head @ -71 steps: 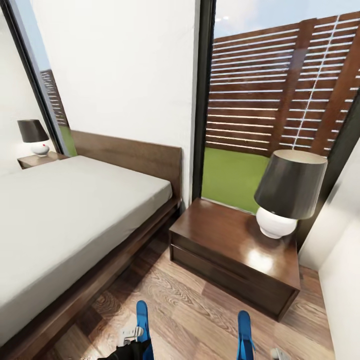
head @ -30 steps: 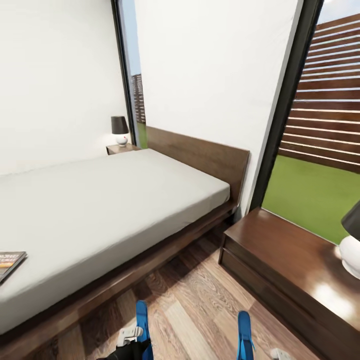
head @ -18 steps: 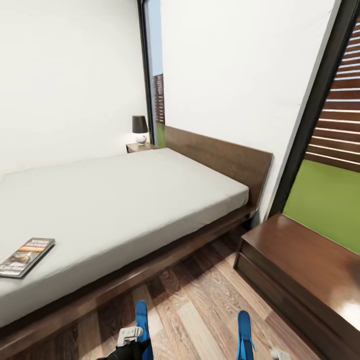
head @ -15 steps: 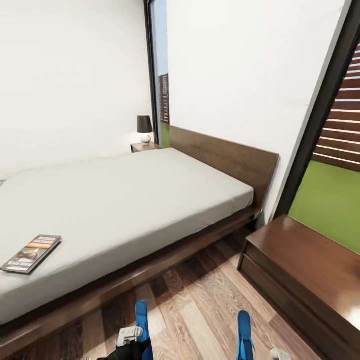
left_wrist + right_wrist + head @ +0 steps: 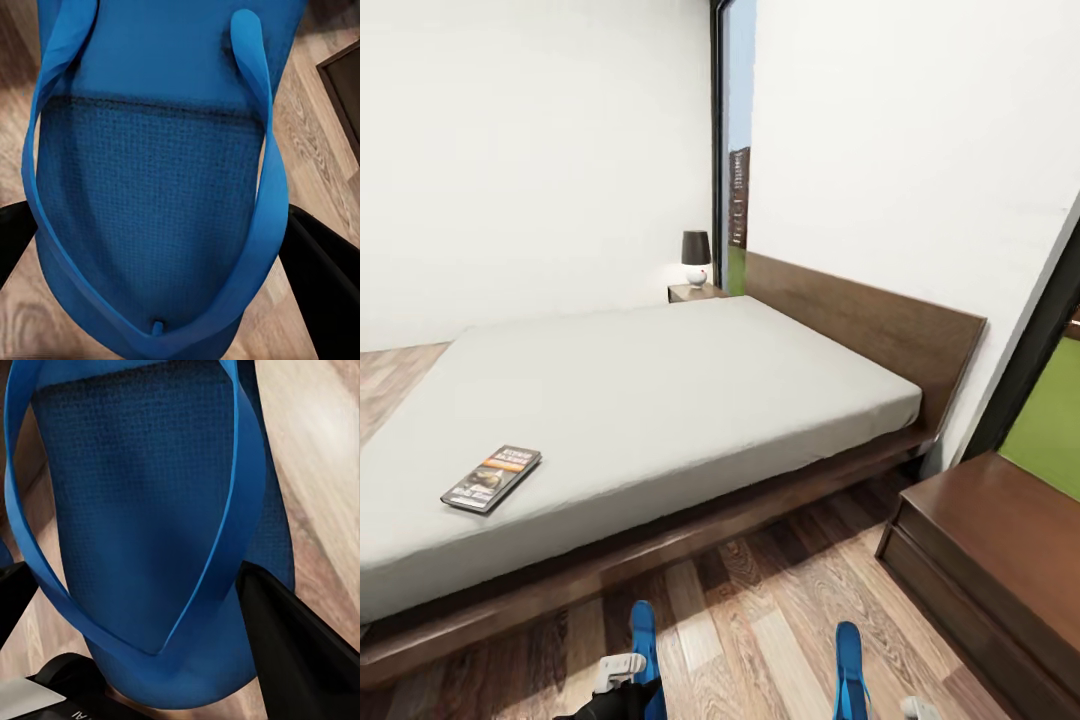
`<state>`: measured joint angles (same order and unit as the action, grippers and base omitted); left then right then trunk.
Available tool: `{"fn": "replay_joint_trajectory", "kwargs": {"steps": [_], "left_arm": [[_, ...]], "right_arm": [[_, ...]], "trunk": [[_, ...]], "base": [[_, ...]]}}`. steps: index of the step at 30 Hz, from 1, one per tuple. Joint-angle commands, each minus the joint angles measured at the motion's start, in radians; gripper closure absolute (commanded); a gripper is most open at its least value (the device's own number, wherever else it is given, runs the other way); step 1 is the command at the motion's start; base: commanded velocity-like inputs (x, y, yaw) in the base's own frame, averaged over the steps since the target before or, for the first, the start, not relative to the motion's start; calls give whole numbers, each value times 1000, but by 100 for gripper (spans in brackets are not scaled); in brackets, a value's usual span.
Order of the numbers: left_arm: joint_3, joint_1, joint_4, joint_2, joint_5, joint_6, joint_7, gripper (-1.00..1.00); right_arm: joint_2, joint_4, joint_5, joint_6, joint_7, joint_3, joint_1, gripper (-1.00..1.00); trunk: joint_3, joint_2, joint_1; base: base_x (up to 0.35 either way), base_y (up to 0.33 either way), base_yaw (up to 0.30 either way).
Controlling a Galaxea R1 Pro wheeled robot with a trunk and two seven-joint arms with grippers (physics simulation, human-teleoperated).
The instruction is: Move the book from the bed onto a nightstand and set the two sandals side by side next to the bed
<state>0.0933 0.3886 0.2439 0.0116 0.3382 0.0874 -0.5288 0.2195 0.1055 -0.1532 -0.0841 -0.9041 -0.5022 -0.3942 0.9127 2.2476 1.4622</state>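
Observation:
The book, dark with an orange band, lies flat on the grey mattress of the bed, near its foot end. Both blue sandals are held low over the floor in front of me. The left sandal sits between the black fingers of my left gripper, which is shut on it. The right sandal is clamped the same way in my right gripper. A dark-brown nightstand stands at the right beside the headboard. A second nightstand stands beyond the bed.
A small dark-shaded lamp stands on the far nightstand. A wood-plank floor runs between the bed frame and the near nightstand. A tall dark-framed window sits behind the headboard; white walls surround the rest.
The head camera has swung left: the book has come into view on the mattress, and the near nightstand with its lamp has slid off right. Both sandals stay held.

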Motion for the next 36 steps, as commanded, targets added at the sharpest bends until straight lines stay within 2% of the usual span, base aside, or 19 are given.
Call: {"fn": "replay_joint_trajectory", "kwargs": {"steps": [1, 36], "left_arm": [[8, 1, -2, 1, 7, 6, 0, 100], [5, 1, -2, 2, 7, 6, 0, 100]], "right_arm": [[0, 2, -6, -10, -4, -9, 0, 100], [0, 2, -6, -11, -3, -9, 0, 100]], "trunk": [[1, 0, 0], [1, 0, 0]], "base": [[0, 0, 292], [0, 0, 292]]}}
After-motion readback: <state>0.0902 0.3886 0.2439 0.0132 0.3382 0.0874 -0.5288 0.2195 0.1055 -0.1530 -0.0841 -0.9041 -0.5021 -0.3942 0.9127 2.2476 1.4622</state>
